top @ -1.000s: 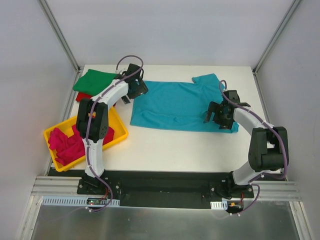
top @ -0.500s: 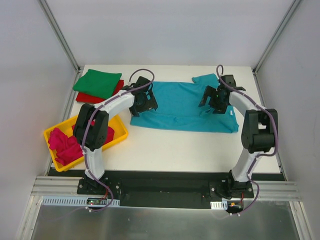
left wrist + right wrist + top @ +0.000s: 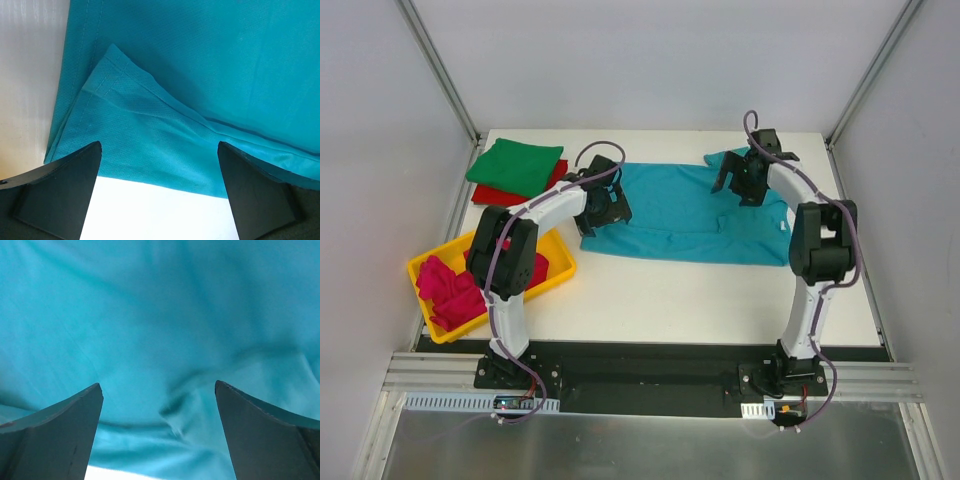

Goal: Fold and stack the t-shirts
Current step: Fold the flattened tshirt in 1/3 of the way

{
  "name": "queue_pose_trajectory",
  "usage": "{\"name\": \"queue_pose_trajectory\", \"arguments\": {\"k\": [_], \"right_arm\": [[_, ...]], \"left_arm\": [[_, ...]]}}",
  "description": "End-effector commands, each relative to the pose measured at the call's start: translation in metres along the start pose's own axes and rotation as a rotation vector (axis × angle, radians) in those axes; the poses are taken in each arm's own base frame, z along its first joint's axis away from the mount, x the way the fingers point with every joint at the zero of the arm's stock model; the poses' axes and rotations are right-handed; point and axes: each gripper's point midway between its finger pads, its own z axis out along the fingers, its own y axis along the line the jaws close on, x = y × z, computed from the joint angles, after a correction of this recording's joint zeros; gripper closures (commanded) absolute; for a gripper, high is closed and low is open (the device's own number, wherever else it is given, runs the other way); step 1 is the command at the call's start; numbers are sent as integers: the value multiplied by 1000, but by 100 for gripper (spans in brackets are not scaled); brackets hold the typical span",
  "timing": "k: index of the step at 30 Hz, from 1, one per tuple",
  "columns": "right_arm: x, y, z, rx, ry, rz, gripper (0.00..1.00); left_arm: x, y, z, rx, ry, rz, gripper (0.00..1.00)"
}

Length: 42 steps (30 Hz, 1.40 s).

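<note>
Over the teal-blue t-shirt, centre frame.
With left gripper spread at its left edge, right gripper spread near upper-right sleeve.

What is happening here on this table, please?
Two robot arms work on a teal t-shirt spread across the table. The left claw, open, hangs over its left end, where a corner is folded over. The right claw, also open, hangs over the right end near a sleeve. Neither grips cloth. A green shirt lies folded on a red shirt at the back left, and pink shirts sit in a yellow tray.
</note>
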Motion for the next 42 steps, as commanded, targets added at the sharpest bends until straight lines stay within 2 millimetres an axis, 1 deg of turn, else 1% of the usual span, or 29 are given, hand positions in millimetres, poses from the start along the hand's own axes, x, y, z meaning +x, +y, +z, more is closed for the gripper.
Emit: {"name": "queue_pose_trajectory", "arguments": {"k": [1,2,3,4,5,9,10,13,15,18,20,22,24,25,26,28,31,33,36,39,40,42], "right_arm": [[32,-48,-61,189,-19,-25,4],[36,-53,-68,201,-24,-23,4],[53,-65,-67,220,11,-15,4],[58,-70,-68,220,21,-7,4],[69,-80,-64,223,51,15,4],[99,-104,-46,216,172,117,4],[105,-105,-43,215,191,128,4],[116,-127,-44,248,217,189,4],[123,-137,-50,257,217,234,4],[136,-148,-63,273,204,265,4],[144,-153,-76,280,189,281,4],[156,-159,-85,292,183,300,4],[174,-172,-94,324,191,326,4],[179,-176,-98,331,184,341,4],[188,-181,-102,341,192,361,4],[199,-190,-110,354,190,405,4],[216,-200,-122,384,182,456,4],[221,-201,-129,387,163,462,4],[219,-200,-145,408,106,452,4],[205,-195,-168,412,22,422,4],[194,-189,-176,386,-15,394,4],[174,-176,-186,323,-82,332,4]], "left_arm": [[-8,-15,-14,68,-4,20,1],[-7,-19,-12,80,10,27,1],[-7,-22,-9,87,20,32,1],[-2,-25,-4,99,47,36,1],[1,-25,1,95,66,35,1],[17,-11,17,49,113,10,1],[22,-8,18,45,126,12,1],[40,5,22,19,173,24,1],[55,16,21,-6,197,27,1],[82,29,13,-31,227,42,1],[101,36,4,-47,235,54,1],[122,42,-5,-64,237,71,1],[148,48,-15,-73,252,87,1],[158,49,-19,-73,257,93,1],[167,49,-26,-63,257,97,1],[178,53,-33,-70,237,98,1],[193,54,-47,-46,229,103,1],[199,54,-55,-27,216,103,1],[194,48,-70,18,179,117,1],[182,42,-87,60,133,132,1],[177,40,-92,72,110,144,1],[157,29,-104,110,29,201,1]]}}
